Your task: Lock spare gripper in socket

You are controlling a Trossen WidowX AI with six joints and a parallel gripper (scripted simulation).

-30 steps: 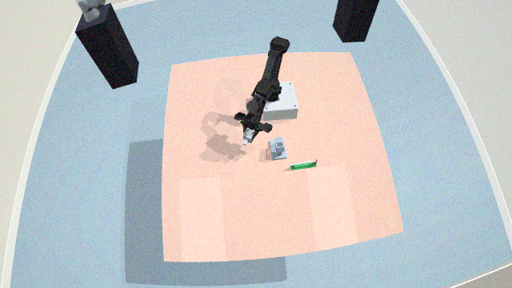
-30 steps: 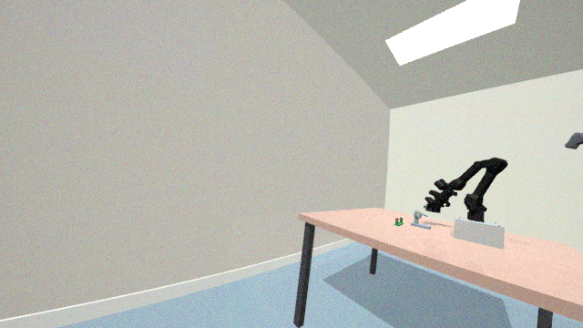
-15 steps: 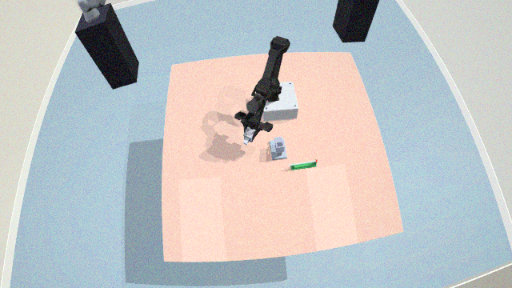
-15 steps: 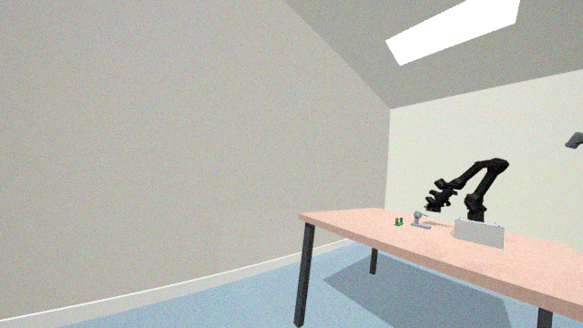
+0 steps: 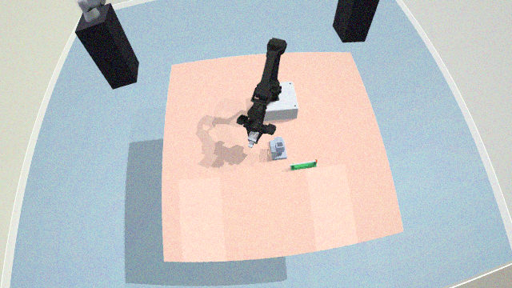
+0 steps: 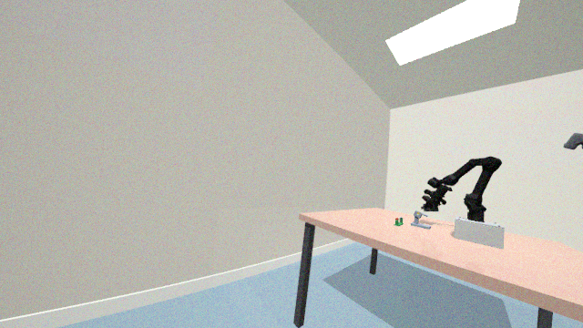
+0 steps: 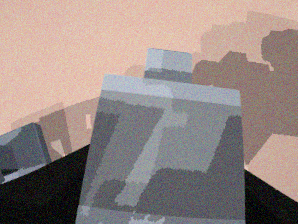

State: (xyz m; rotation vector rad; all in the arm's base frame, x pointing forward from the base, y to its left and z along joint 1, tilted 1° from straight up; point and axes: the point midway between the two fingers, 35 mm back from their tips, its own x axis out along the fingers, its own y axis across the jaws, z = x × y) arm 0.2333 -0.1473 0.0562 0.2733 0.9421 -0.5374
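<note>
With the arm's gripper (image 5: 254, 137) (image 6: 430, 209) (image 7: 157, 156) clamped on the spare gripper (image 5: 253, 138) (image 7: 165, 145), align its spigot (image 5: 250, 145) (image 7: 168, 62) squarely above the mount (image 5: 278, 152) (image 6: 421, 224) (image 7: 22, 150), right of centre in the top view, before lowering.

So the top cam sits high over the table (image 5: 256, 224) (image 6: 437, 255), looking steeply down, and it's far enough back to get the whole tabletop plus a good chunk of blue floor (image 5: 72, 180) (image 6: 205, 301) around it. The exterior one is off to the side and well back, at roughly tabletop-plus height, facing across the room, so the left wall (image 6: 182, 137) hogs the frame and the table's squeezed into the lower right, cut off by the edge. Both of those share the arm (image 5: 272, 72) (image 6: 487, 182) and the blue-grey mount (image 5: 278, 148) (image 6: 417, 220). Wrist cam is super close, looking past the gripper (image 5: 252, 138) (image 6: 430, 209) at the pinkish tabletop, with a grey block (image 7: 165, 150) filling the middle.
</note>
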